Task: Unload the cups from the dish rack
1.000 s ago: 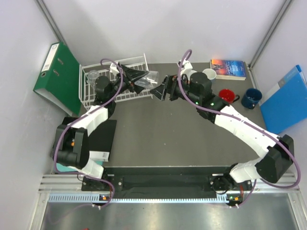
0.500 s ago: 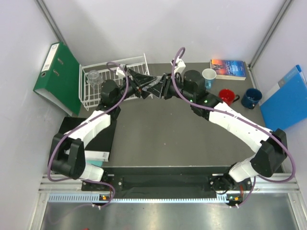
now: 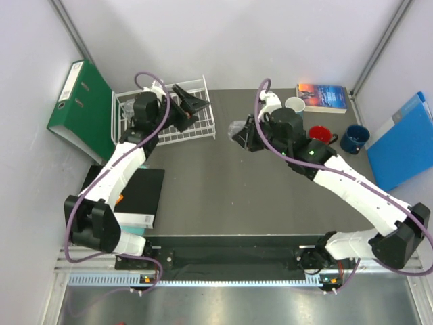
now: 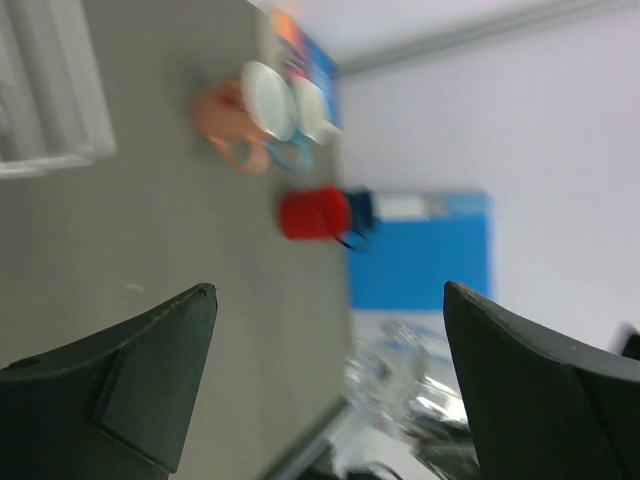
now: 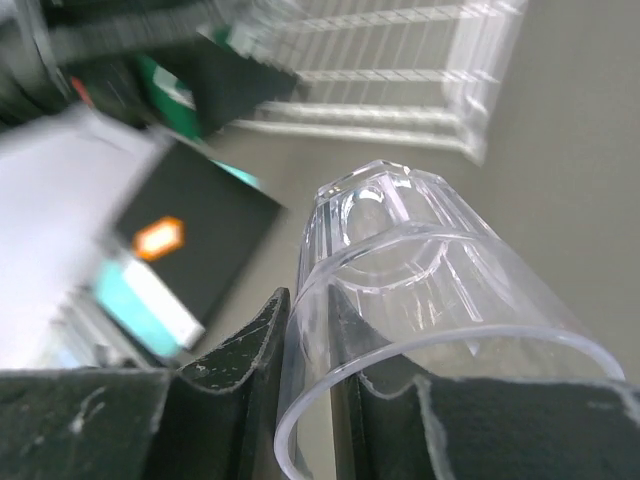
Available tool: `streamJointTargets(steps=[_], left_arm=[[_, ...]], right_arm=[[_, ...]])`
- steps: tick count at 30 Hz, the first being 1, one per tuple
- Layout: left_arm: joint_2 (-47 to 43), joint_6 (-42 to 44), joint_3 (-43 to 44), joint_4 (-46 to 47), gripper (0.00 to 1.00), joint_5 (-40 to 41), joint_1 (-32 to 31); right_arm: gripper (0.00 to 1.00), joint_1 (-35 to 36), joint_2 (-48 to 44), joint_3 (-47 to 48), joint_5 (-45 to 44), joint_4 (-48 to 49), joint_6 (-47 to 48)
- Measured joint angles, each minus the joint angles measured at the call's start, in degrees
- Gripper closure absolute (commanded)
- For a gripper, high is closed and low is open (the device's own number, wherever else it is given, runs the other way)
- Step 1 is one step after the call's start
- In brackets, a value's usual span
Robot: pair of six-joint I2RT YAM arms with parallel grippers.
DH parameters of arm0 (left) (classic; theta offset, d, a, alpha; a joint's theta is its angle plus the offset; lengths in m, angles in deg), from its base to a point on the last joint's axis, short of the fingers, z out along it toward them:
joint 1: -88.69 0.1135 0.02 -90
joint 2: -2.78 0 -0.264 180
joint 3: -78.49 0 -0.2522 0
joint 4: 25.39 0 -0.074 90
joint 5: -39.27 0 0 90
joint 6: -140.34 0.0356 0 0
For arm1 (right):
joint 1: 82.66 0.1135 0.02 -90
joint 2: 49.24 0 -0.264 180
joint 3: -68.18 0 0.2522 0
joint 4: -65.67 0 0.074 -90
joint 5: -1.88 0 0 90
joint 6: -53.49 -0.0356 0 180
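Left end effector (image 3: 193,100): you see it released, its fingers (image 4: 150,350) spread wide with nothing between them. It hangs over the right part of the dish rack (image 3: 189,134), in the upper left of the top view.
Right end effector (image 3: 238,133): clenched on the clear tumbler (image 5: 400,260), pinching the glass wall near the rim.
Tumbler place: over the worktop (image 3: 223,196), a little to the right of the rack and apart from it, in the upper middle of the top view. It does not touch the worktop.
Change from half a second ago: then both end effectors met at the tumbler, close to the rack's right edge. Now the left one has let go and drawn back over the rack, and the right one has taken the glass further right.
Cups already out: the orange mug (image 4: 235,125), light blue mug (image 3: 295,103), red mug (image 3: 319,134) and dark blue mug (image 3: 353,137) stand on the worktop at upper right, near the book (image 3: 323,96), as before.
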Motion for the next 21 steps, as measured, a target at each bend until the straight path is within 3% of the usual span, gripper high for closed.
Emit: streamJointTargets(steps=[6,11,15,21], left_arm=[[2.56,9.9,4.66,-17.49,0.02,14.08,2.03],[3.23,10.51,2.34,-23.47,0.04,17.64,1.79],[3.26,10.54,-0.26,-25.83,0.06,18.58,1.46],[3.19,10.8,-1.11,-28.52,0.06,19.91,0.9]], right_arm=[[1.0,0.46,-1.99,0.61,-9.94,-16.98,0.98],[1.0,0.68,6.67,3.67,-16.17,-31.34,-3.56],[1.0,1.53,15.37,4.31,-17.05,-37.2,-6.78],[1.0,1.95,23.06,4.28,-13.09,-38.38,-8.2]])
